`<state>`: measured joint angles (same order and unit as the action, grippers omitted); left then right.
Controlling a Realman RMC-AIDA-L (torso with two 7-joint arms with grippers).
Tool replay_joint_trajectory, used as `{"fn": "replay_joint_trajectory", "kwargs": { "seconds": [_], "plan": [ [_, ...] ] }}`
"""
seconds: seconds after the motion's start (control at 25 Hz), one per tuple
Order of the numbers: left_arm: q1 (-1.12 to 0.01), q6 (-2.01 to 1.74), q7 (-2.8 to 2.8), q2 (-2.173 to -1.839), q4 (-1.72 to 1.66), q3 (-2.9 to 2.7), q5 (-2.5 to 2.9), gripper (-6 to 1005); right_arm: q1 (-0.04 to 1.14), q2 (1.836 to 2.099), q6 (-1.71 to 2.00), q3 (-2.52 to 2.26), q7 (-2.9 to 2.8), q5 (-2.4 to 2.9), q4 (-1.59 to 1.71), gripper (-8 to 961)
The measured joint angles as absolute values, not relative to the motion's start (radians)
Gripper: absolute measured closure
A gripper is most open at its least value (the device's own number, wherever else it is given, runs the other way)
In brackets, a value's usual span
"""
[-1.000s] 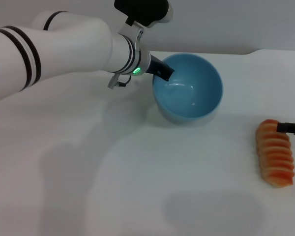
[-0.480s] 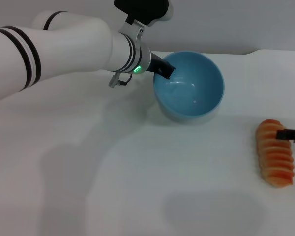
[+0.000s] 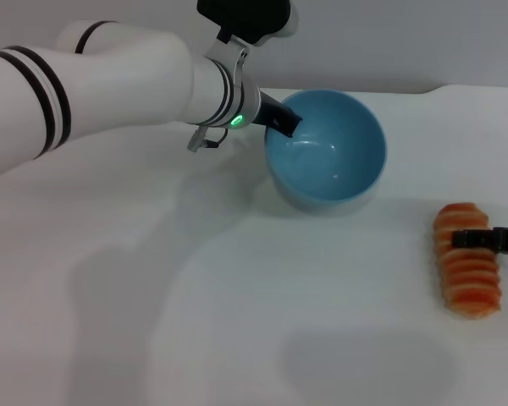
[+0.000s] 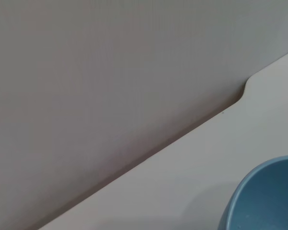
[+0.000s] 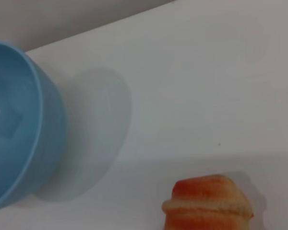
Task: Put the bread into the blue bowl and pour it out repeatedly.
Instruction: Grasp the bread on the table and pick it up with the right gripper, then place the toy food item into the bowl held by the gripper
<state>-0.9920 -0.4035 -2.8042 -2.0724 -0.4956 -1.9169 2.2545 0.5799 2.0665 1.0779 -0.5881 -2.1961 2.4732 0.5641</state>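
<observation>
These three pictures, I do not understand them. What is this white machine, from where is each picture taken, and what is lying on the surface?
It is a robot with two arms. The wide picture comes from a camera on its head, looking down at a white table. The other two come from cameras on its wrists. The big white arm is its left; the left gripper has a dark finger on the rim of the blue bowl, which is tilted and empty. The right gripper reaches in from the edge, over the bread, a striped orange toy loaf lying on the table. Whether it already grips the loaf cannot be seen. The right wrist picture shows the bowl and one end of the bread.
</observation>
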Motion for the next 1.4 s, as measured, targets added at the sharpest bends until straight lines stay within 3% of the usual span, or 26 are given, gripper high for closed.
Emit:
{"fn": "replay_joint_trajectory", "kwargs": {
  "seconds": [0.4, 0.6, 1.08, 1.4],
  "plan": [
    [-0.983, -0.401, -2.802, -2.072, -0.497, -1.918, 2.255, 1002, 0.589, 2.068, 1.087, -0.589, -2.192, 2.465, 0.552, 312],
    [-0.976, -0.397, -2.803, -2.072, -0.499, -1.917, 2.255, 1001, 0.589, 2.07, 1.093, -0.59, -2.163, 2.432, 0.557, 493],
    [-0.966, -0.415, -2.804, -2.074, -0.504, -1.915, 2.254, 1000, 0.556, 2.066, 1.256, -0.589, -1.955, 2.118, 0.703, 562],
    [-0.966, -0.496, -2.815, -2.077, -0.561, -1.941, 2.226, 1001, 0.612, 2.069, 1.366, -0.618, -1.846, 1.939, 0.727, 631]
  ]
}}
